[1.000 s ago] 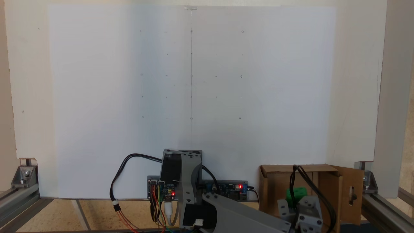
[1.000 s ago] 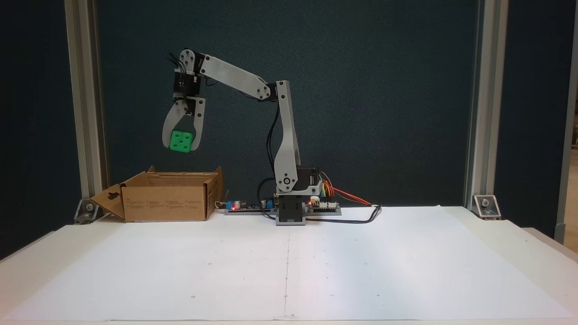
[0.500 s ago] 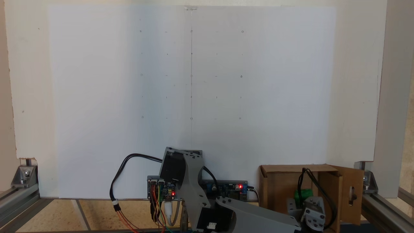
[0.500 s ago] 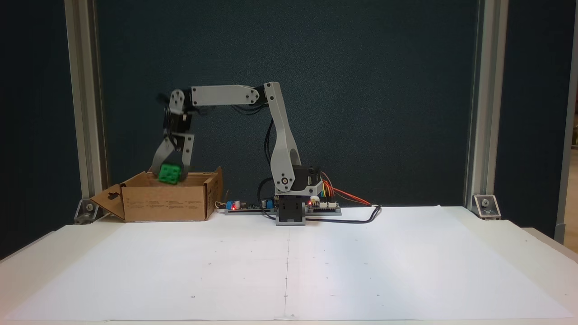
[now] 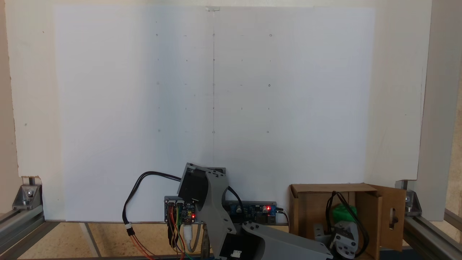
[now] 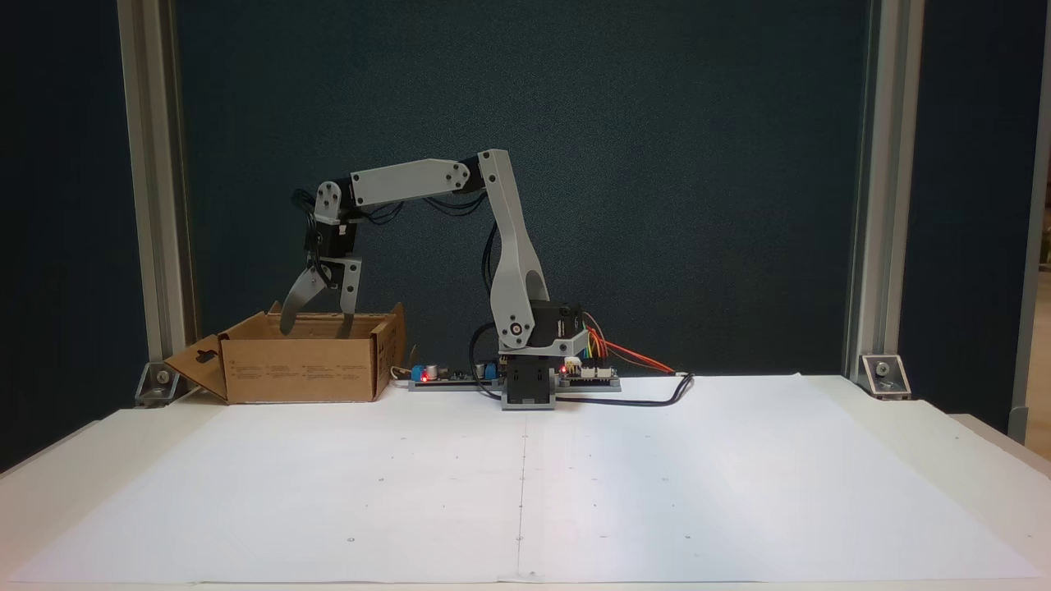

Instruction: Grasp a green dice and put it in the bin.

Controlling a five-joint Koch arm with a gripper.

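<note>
Hanging over the cardboard bin (image 6: 300, 368), the tool (image 6: 314, 331) has its two fingers spread apart with nothing between them, their tips dipping just past the rim; so it stands released, not grasping. The green dice (image 5: 344, 212) lies inside the bin, seen in a fixed view as a green patch just above the wrist block and partly hidden by the black cable (image 5: 331, 202); whether it rests flat on the bottom cannot be told. The bin sits at about nine o'clock from the arm's base (image 6: 526, 386) in a fixed view, at the far edge of the bench (image 6: 525, 484), close enough that the forearm reaches it nearly level; its flap with the keyhole cutout (image 6: 197, 361) is folded outward, leaving the mouth open for a drop from above. By my judgement the delivery is done, and only a lift clear of the walls is left.
</note>
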